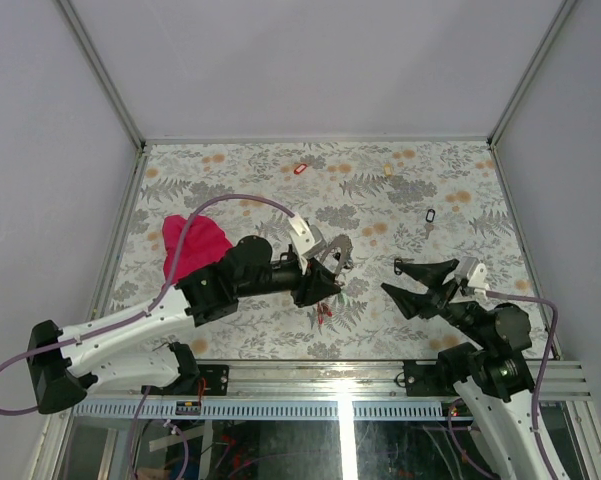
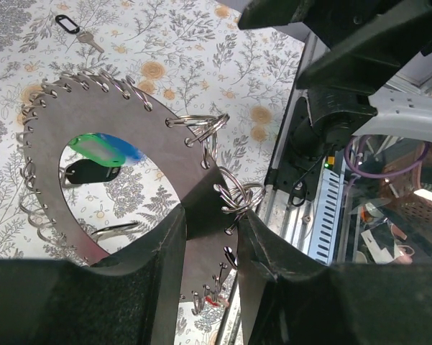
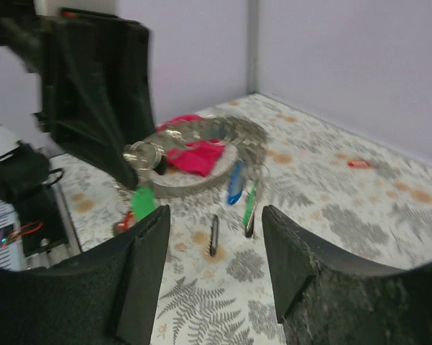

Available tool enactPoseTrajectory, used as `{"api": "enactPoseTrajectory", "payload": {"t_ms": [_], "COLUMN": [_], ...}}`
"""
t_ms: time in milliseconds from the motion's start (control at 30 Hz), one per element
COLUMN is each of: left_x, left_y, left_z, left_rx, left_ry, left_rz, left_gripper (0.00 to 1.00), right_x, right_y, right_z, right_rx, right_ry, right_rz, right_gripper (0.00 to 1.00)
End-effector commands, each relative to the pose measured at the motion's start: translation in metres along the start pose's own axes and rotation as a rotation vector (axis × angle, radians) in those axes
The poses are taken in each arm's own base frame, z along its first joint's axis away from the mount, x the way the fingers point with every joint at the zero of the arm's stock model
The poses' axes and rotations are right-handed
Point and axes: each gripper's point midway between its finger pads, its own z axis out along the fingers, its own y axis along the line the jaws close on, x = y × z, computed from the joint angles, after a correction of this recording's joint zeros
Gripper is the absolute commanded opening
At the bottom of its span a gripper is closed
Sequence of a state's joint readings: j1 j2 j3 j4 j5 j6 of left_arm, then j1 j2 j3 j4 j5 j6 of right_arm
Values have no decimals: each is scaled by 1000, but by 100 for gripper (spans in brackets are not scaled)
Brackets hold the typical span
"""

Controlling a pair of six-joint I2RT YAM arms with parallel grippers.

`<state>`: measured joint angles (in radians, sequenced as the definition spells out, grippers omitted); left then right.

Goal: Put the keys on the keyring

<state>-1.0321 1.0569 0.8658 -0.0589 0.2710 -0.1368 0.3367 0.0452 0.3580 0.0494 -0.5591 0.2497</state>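
Left claw (image 2: 210, 228) pinches the keyring (image 2: 122, 115) — right claw (image 3: 216, 241) hangs wide, empty, nearby.

**Bright, even light; right wrist view blurred**

Soft light from overhead fills the top view and leaves only faint shadows on the floral surface (image 1: 400, 190). In the left wrist view the keyring (image 2: 129, 118) is sharp, while the fingers (image 2: 115, 287) of the left gripper (image 2: 212, 212) are dark and soft-edged. The right wrist view is smeared in parts

Matt grey metal keyring (image 2: 100, 108); soft cloth (image 1: 195, 245)
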Motion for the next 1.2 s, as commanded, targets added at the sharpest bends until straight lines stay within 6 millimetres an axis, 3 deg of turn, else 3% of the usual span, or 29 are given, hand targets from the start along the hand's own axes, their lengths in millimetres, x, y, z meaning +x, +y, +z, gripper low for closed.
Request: {"api": "enactPoseTrajectory", "payload": {"t_ms": [0,333,667,867,1167], "left_x": [-31,-37,-49,-50,-52], "left_y": [-15,-19,-13,-10,-13], "left_z": [-9,-12,-22,-29,-41], "left_rx": [57,74,24,3,1], "left_ry": [-123,-155,-236,-263,-282], "left_rz": [21,19,13,11,27], "left_gripper": [0,0,0,0,0], "right_x": [-37,-39,-25,-14,-27], "right_y": [45,51,46,74,79], "right_z": [3,20,42,64,78], "right_rx": [-282,-399,-445,-528,-514], "right_ry": [-113,-107,-56,-33,-119], "right_rz": [-154,-173,-156,-192,-138], "right_gripper": [58,37,37,37,34]}}
